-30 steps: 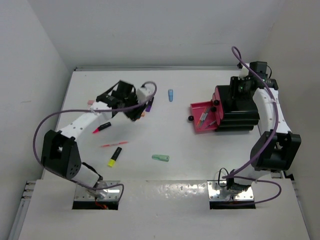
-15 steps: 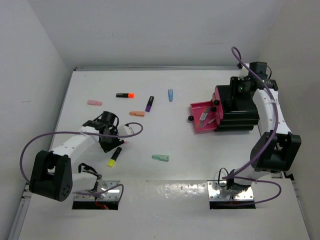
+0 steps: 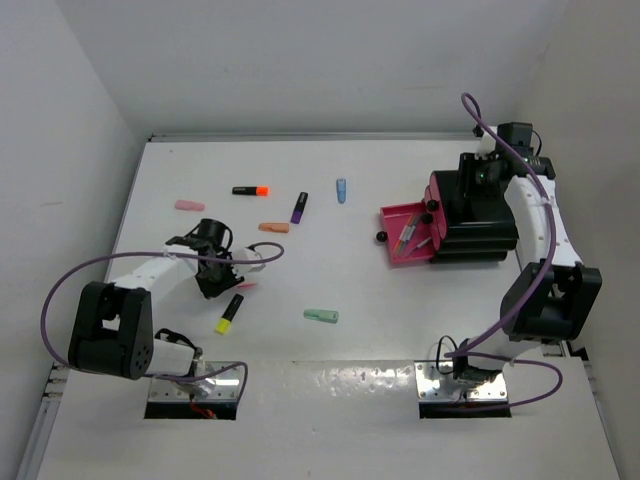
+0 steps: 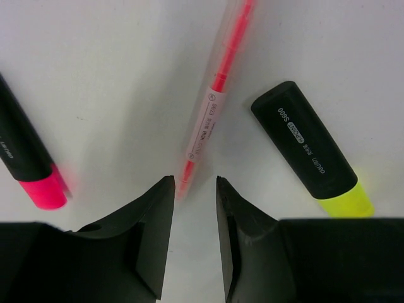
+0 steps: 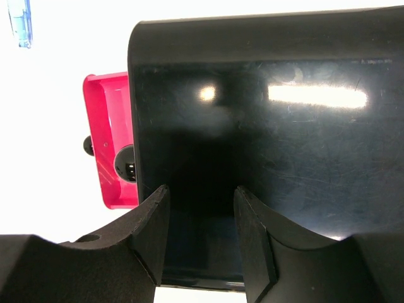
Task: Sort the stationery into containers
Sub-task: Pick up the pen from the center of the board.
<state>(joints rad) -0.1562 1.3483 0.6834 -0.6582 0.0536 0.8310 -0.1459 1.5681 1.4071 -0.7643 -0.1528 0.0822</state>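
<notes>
Left gripper point(image 4: 192, 189) is low over the counter point(image 3: 330, 270), jaws apart by a narrow gap, holding nothing. The thin red pen point(image 4: 211, 107) lies lengthwise in line with that gap, tip just at the finger ends (my read: lined up to pinch across the barrel). Pink highlighter point(image 4: 28, 161) is to its left and yellow highlighter point(image 4: 309, 151) to its right, both near but clear of the jaws. Mid-counter, unsorted: purple highlighter point(image 3: 299, 207), blue piece point(image 3: 341, 190), mint piece point(image 3: 321, 316). Magenta drawer point(image 3: 393, 245) is pulled out of the black box point(image 3: 475, 238), with a few thin items in it. Right gripper point(image 5: 199, 202) hangs over the box top, jaws apart, empty; likely waiting.
</notes>
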